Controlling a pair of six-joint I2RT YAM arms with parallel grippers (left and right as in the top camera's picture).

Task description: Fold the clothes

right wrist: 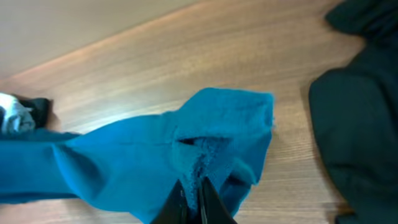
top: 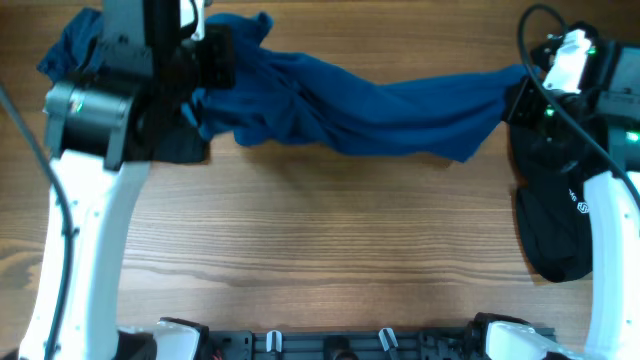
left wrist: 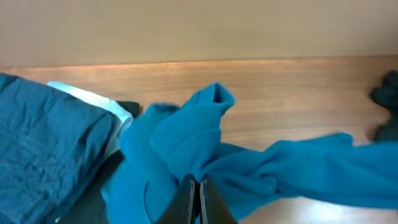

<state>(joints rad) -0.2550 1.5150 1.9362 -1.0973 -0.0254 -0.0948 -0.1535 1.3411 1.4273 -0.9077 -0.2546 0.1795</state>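
A blue garment (top: 370,110) hangs stretched across the far half of the table between my two grippers. My left gripper (top: 215,65) is shut on its left end; the left wrist view shows the fingers (left wrist: 199,193) pinching bunched blue cloth (left wrist: 186,140). My right gripper (top: 515,90) is shut on its right end; the right wrist view shows the fingers (right wrist: 194,193) closed on a blue fold (right wrist: 217,134). The middle of the garment sags and is creased.
A folded blue garment (top: 75,45) lies at the far left, also in the left wrist view (left wrist: 43,143), with dark cloth (top: 180,145) beside it. A black garment (top: 555,225) lies at the right edge, also in the right wrist view (right wrist: 357,118). Bare wood (top: 320,250) fills the near half.
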